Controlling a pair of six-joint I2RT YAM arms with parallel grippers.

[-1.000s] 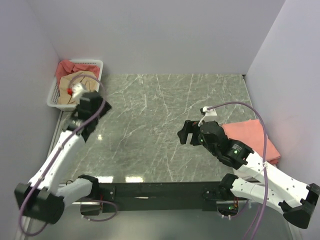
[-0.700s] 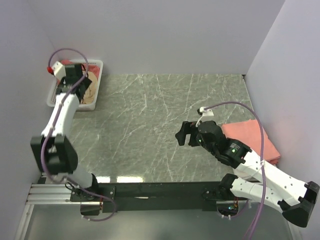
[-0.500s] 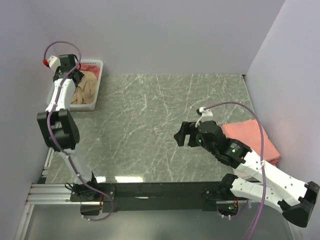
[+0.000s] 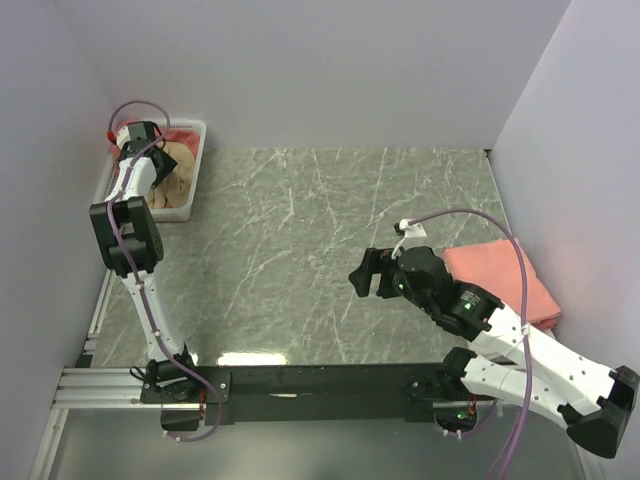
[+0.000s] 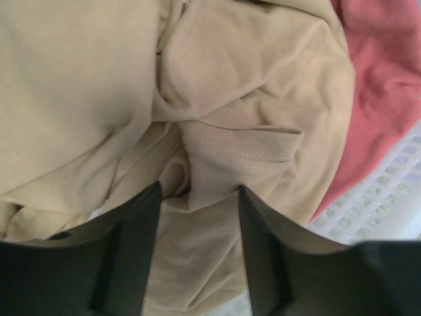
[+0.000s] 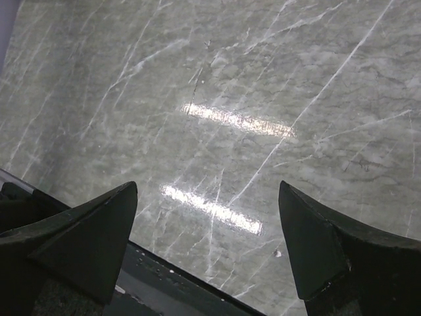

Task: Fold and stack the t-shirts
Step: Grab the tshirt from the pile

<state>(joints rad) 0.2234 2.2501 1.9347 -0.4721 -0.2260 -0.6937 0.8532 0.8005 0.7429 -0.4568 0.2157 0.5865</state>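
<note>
Down in the white basket (image 5: 388,197), with the left gripper (image 5: 197,191) spread.
Close over the tan t-shirt (image 5: 99,79) inside the basket; well apart from the basket, with the right gripper (image 6: 207,194) spread too.

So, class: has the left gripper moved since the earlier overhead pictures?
Yes. The left gripper swung from the table beside the near corner of the white basket toward the back wall; it is now open over the tan t-shirt in it.

Top camera high, facing down on the table (image 4: 300,220), left wrist close over the tan t-shirt (image 5: 99,79) seen far-left from above, right wrist low over the same table.
</note>
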